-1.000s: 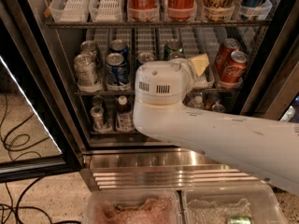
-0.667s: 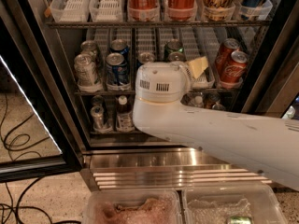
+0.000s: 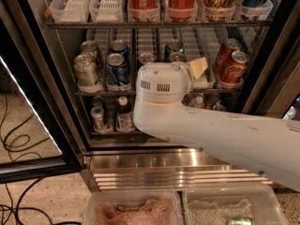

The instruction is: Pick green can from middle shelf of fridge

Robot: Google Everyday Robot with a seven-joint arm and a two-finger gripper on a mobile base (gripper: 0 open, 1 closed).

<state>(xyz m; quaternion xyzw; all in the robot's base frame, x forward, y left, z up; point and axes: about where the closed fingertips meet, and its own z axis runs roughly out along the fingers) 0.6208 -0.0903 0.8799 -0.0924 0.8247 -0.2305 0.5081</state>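
Centre the gripper (image 3: 197, 68), now at the middle shelf (image 3: 146, 37) just beside the green can (image 3: 172, 47), on that can before closing; impossible to tell whether open or closed.

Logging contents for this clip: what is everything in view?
fridge: 1, black frame, fills the view
green can: at least 1, green, middle shelf, behind hand
blue cans: 2, blue, middle shelf left
silver cans: 2, silver, far-left lane
red cans: 2, red, middle shelf right
small bottles: several, dark, lower rack
bins: 2, clear, foreground
arm: 1, white, across front
hand: 1, cream, at middle shelf by green can
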